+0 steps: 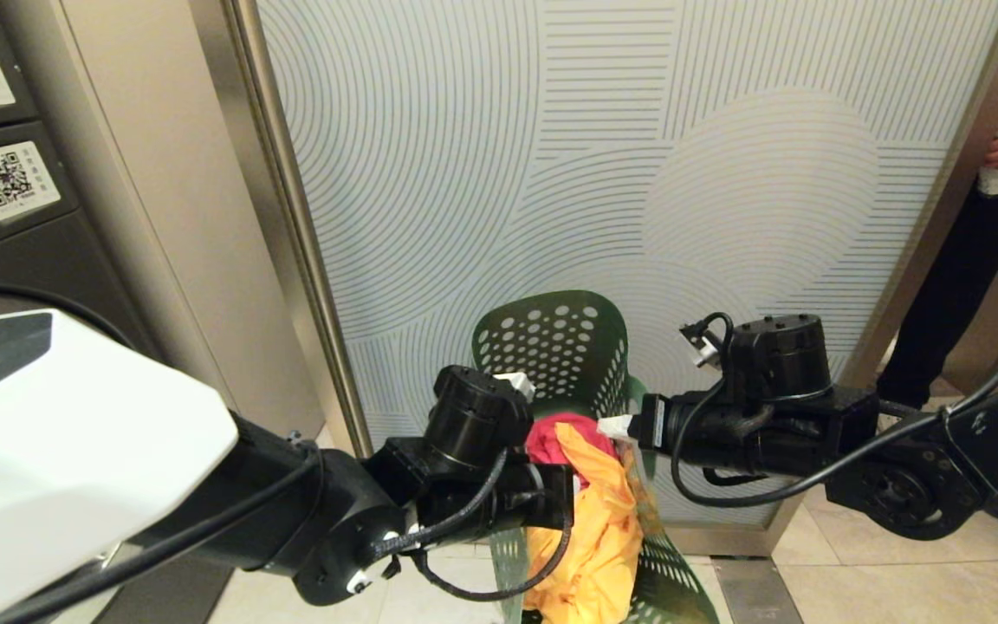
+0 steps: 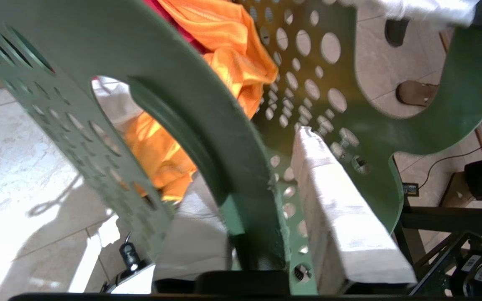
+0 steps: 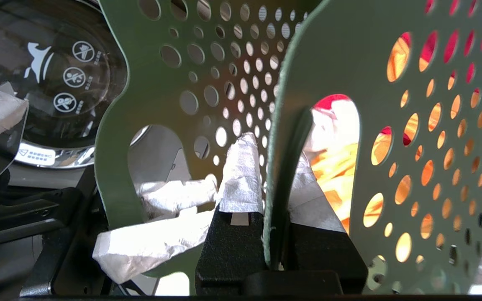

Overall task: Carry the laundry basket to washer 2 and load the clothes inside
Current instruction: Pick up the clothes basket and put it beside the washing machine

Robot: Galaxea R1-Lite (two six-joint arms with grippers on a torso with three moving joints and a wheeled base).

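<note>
Gripping opposite walls by the handle cutouts, the left tool (image 1: pixel 564 498) and right tool (image 1: pixel 620 426) each pinch the dark green perforated plastic laundry basket (image 1: pixel 555 342), lifted between them for carrying; its long axis runs away from the robot, yellow-orange and red clothes (image 1: pixel 590 511) inside.

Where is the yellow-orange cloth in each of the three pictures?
Head view: the yellow-orange cloth spills from the laundry basket, low in the middle, between the two arms.
Left wrist view: it shows behind the basket's handle hole.
Right wrist view: it glows through the handle hole and round holes.
Shared landmark: the green basket wall with holes.
</note>
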